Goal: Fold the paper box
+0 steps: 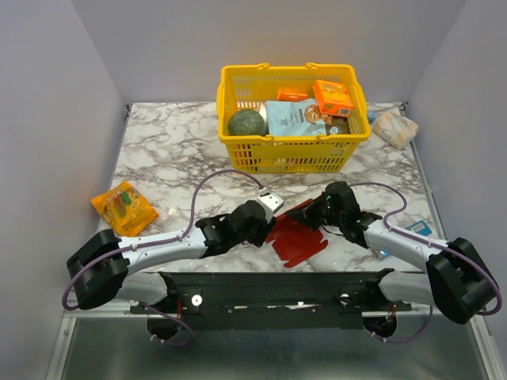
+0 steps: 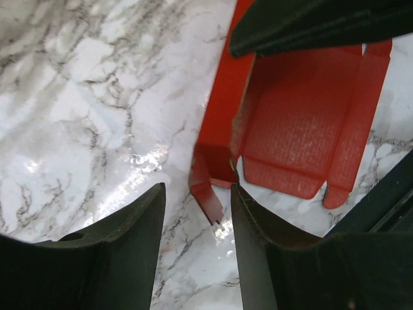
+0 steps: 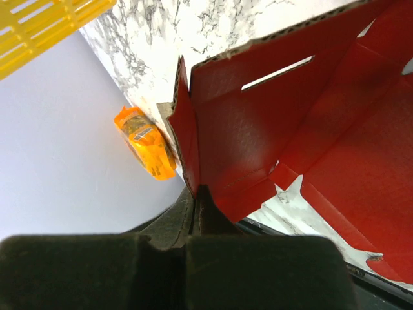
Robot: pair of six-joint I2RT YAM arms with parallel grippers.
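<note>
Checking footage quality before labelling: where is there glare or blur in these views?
Left wrist: white glare on the marble table, left gripper dark. Right wrist: right gripper blurred, paper box sharp. Top external: even light, soft shadows.

walls [image 1: 47, 95]: plain pale grey, left, back, right | table [image 1: 174, 158]: grey-veined white marble top, centre | metal ledge [image 1: 261, 356]: bottom edge

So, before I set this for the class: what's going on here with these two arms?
Two robot arms are working on a red paper box lying mostly flat and open on the table. The right gripper is shut on one side wall, holding it raised. The left gripper is open over a small corner flap, not gripping it. Most folds are not yet made.
</note>
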